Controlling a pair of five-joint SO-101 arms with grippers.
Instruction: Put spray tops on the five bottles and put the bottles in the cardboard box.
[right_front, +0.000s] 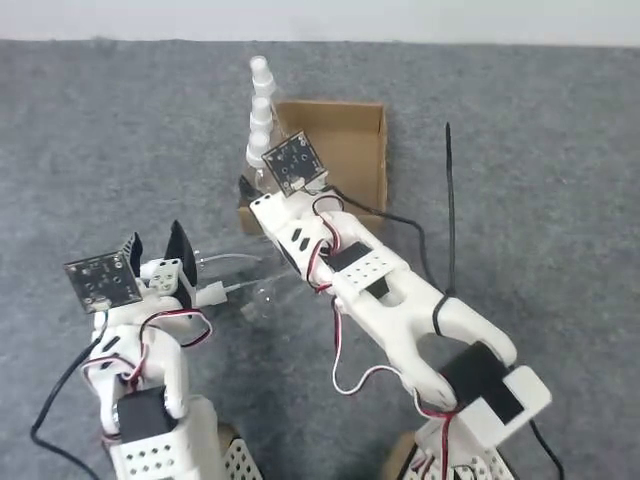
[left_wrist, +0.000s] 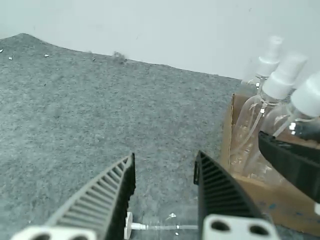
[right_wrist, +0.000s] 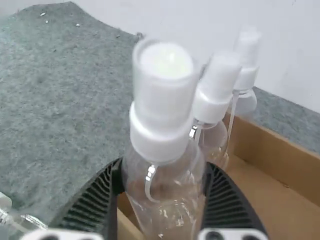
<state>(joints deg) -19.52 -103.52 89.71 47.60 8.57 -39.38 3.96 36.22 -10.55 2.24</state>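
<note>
The right claw (right_wrist: 162, 200) clamps the bottle (right_wrist: 165, 165) mid-belly: light, slick, squashable plastic, I'd judge; left claw (left_wrist: 165, 170) gapes empty.

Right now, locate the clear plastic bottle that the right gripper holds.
In the high view the clear plastic bottle sits in the right gripper at the brown cardboard box's left edge, beside two capped bottles.

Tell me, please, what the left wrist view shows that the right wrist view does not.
Left wrist view: the open left end effector above a lying clear plastic bottle. Right wrist view: the right end effector shut on both sides of an upright clear white-topped spray bottle, and the inner floor of the brown cardboard box. Both: that bottle, two more spray bottles in the box, grey carpet, white wall.
</note>
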